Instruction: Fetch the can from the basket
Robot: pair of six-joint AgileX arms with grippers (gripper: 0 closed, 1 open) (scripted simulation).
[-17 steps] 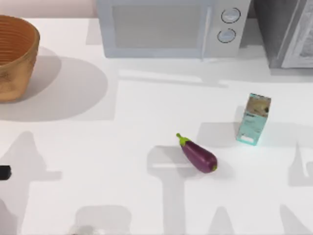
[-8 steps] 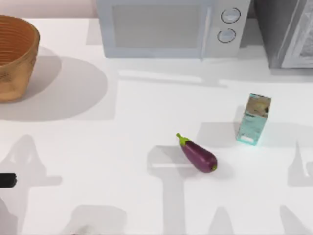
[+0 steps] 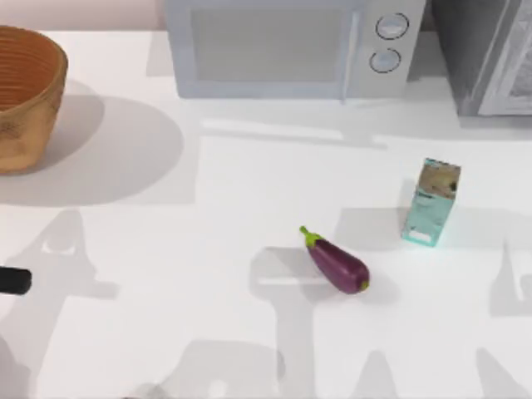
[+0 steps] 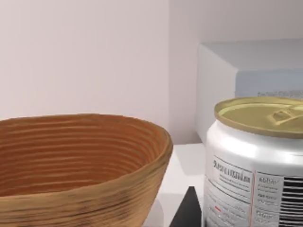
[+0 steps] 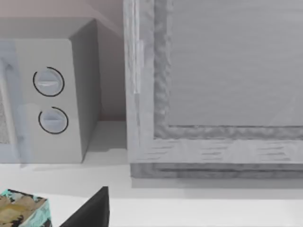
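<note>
Left pincer point(image 4: 189, 213) clasping can point(image 4: 255, 161) beside basket point(image 4: 80, 161), at 9 o'clock of worktop point(image 3: 208, 249). Right pincer state: cannot tell.

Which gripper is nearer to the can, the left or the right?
Left. The left gripper is right beside the can, near the basket. The right gripper is far off, by the teal carton at the table's right.

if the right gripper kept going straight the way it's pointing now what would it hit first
Probably the large grey appliance straight ahead of the right wrist view, beside the microwave; depth is unclear. The teal carton sits low, seemingly off that line.
</note>
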